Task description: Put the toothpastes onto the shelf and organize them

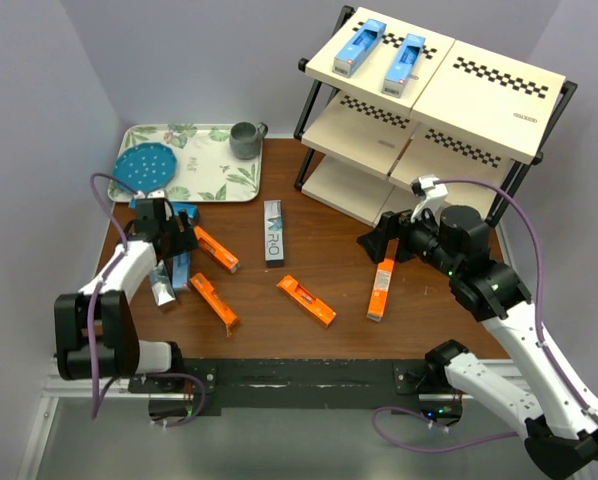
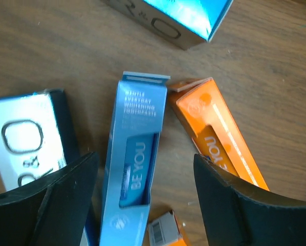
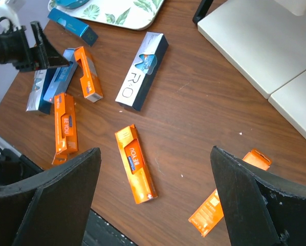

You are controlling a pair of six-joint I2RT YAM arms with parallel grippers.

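Observation:
Two light blue toothpastes lie on the top board of the shelf. More toothpastes lie loose on the table: a grey-and-teal box in the middle, and orange boxes. My left gripper hangs low over the left cluster. Its jaws stand open astride a light blue box, with gaps on both sides. An orange box lies to its right and a grey box to its left. My right gripper is open and empty above an orange box.
A leaf-patterned tray at the back left carries a blue perforated disc and a grey mug. Walls close in on the left and behind. The shelf's black legs stand on the table's back right.

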